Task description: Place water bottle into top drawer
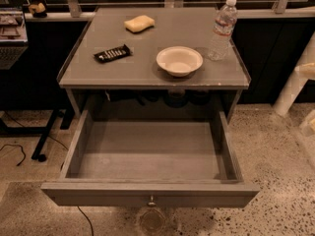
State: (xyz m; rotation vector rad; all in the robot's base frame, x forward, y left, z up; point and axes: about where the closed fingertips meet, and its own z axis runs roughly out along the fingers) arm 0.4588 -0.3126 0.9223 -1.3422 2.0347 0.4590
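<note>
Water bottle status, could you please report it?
Claw mostly out of frame; pale pole at right edge. Clear ribbed plastic water bottle upright at grey table's back right, ungrasped. Wide grey wooden top drawer open; white bowl on tabletop.

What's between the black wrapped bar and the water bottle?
Camera view: the white bowl, sitting slightly forward of the line from bar to water bottle; the claw is mostly out of view.

Bottle [222, 28] upright on table [147, 63], drawer [147, 154] open, gripper [310, 124] right

White, smooth tubular pole [294, 85], cream-coloured claw tips beside it (rest of claw beyond the right edge).
</note>
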